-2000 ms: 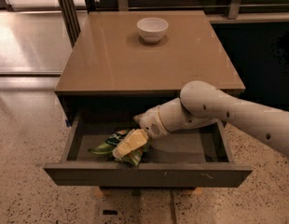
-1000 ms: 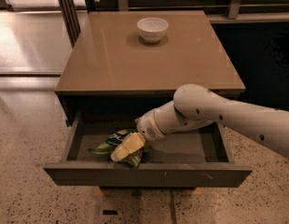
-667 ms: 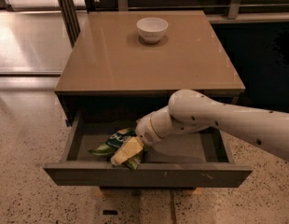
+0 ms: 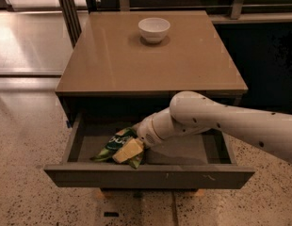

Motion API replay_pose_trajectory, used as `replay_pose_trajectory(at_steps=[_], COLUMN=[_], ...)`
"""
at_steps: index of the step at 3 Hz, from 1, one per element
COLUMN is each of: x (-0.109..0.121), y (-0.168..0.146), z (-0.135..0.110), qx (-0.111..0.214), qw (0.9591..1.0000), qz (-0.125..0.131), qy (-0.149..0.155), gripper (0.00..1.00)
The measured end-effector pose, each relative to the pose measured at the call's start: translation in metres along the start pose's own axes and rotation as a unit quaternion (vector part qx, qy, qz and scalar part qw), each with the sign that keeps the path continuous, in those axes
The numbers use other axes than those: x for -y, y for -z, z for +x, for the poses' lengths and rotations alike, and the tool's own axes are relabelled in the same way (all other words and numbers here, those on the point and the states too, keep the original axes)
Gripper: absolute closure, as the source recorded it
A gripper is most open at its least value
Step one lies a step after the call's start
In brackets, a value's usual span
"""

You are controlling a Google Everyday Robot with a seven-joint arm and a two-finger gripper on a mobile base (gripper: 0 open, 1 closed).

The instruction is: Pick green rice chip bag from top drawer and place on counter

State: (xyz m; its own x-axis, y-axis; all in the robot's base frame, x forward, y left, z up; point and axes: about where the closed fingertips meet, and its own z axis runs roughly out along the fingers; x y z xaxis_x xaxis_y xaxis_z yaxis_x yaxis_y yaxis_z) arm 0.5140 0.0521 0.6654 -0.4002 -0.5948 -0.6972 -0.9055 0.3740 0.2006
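The top drawer (image 4: 150, 177) is pulled open below the counter (image 4: 150, 60). The green rice chip bag (image 4: 114, 144) lies crumpled on the drawer's floor at the left of its middle. My gripper (image 4: 128, 150) reaches down into the drawer from the right on a white arm. Its pale yellow fingers (image 4: 127, 150) lie on the bag's right side, touching it.
A white bowl (image 4: 154, 29) stands at the back of the counter. The drawer's right half holds my arm (image 4: 221, 121). Speckled floor surrounds the cabinet, with a dark upright frame (image 4: 68, 8) at the back left.
My gripper has moved down inside the drawer, onto the bag. The bag has stayed in place.
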Motion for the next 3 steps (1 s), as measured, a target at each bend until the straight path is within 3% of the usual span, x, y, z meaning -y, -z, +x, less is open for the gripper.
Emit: replay_pose_trajectory(at_steps=[2,3], x=[0.0000,-0.0001], y=[0.0000,-0.0001], z=[0.0000,0.0000], qx=[0.000,0.000], qw=[1.0000,1.0000], qz=[0.000,0.000], qy=[0.000,0.000], gripper=[0.87,1.00])
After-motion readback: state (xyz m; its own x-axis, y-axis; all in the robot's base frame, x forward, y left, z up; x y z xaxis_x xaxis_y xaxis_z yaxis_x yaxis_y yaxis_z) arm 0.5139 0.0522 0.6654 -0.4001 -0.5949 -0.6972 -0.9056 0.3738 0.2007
